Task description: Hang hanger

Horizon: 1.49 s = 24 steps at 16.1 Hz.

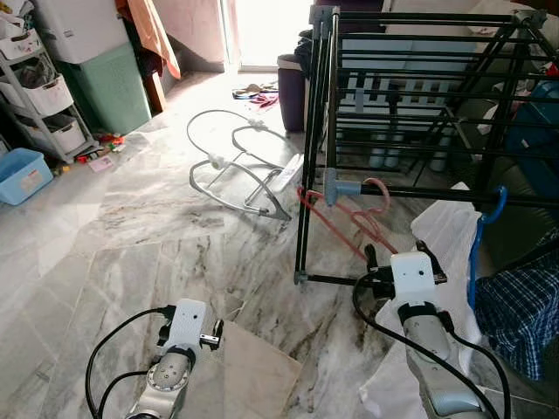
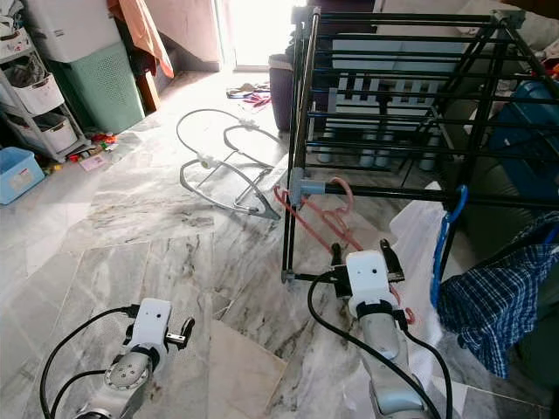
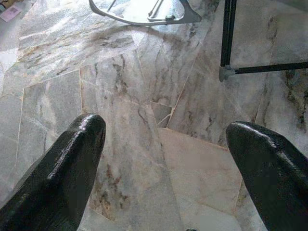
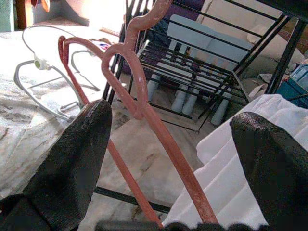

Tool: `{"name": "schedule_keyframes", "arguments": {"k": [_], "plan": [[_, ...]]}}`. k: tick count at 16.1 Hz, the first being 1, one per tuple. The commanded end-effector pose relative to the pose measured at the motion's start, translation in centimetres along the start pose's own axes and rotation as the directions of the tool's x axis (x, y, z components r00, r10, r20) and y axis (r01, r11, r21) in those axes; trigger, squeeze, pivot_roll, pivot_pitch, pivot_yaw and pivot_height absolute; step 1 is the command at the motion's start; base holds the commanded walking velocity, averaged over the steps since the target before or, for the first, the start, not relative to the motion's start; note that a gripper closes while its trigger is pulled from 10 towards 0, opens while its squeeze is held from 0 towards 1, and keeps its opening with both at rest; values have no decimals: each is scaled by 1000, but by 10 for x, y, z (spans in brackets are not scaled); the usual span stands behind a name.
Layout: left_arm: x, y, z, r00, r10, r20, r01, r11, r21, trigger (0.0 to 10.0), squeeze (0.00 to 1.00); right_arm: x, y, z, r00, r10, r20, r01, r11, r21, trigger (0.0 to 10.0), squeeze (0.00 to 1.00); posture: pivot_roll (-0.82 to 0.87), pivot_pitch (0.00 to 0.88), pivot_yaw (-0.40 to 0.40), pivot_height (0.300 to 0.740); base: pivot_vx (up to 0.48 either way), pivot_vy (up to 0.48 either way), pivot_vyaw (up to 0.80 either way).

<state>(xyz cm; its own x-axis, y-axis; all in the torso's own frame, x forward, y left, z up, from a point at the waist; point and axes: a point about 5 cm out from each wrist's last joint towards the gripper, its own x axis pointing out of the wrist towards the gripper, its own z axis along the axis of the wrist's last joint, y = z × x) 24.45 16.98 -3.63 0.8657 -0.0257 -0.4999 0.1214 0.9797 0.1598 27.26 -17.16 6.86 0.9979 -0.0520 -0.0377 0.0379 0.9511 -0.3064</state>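
**Pink hanger on the rack's top rail**

At far left a blue tub sat on the marble floor, its contents too small for me to tell. Behind it, white drawer bins stood beside a green hamper. My left gripper hung low over bare tiles, fingers spread wide and holding nothing. Mid-floor lay a grey wire bouncer frame, apart from everything else. A dark bin stood behind the black drying rack. The pink hanger hooked over the rack's top front rail, slanting down towards me. My right gripper sat just below it, fingers wide apart either side of the hanger's arms, gripping nothing. White cloth hung at the rack's front; a blue hanger and plaid cloth hung at right.
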Motion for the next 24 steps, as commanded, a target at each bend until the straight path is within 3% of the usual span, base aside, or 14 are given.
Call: {"name": "schedule_keyframes", "arguments": {"k": [1,6,9,24], "plan": [[-2,3,-5,1000,16,-19,-15,1000,5,10000,0,1,4,4,1000,13,11,-13,1000,4,10000,1000,-173,0,37,740,0,0,0],[0,2,2,1000,24,9,-24,1000,-6,10000,0,6,6,7,1000,25,15,-25,1000,5,10000,1000,-162,0,30,740,0,0,0],[5,-7,16,998,0,55,1,1000,-18,10000,0,9,8,9,999,29,18,-29,1000,3,10000,1000,-160,0,30,740,-261,0,0],[6,-6,15,999,-16,39,16,1000,7,10000,0,15,10,4,1000,12,-13,-11,1000,20,10000,1000,-157,0,40,740,-275,0,0]]}}
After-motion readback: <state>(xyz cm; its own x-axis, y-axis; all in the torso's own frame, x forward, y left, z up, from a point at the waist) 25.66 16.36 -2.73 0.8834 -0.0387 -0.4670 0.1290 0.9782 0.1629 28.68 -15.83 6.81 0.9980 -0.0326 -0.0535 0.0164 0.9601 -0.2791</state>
